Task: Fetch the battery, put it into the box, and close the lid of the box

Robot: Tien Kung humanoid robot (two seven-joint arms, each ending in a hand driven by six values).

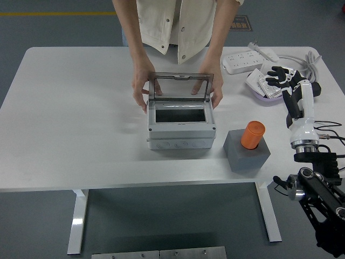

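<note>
Right hand (pixel 281 77), fingers spread, empty, hovers far right; person's hands (pixel 141 86) steady open-lidded box (pixel 181 127), partly hidden behind its lid.

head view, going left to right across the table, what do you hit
grey box with its clear lid up, held by a person's hands → grey block carrying the orange battery → robot's right hand over a bowl
</note>
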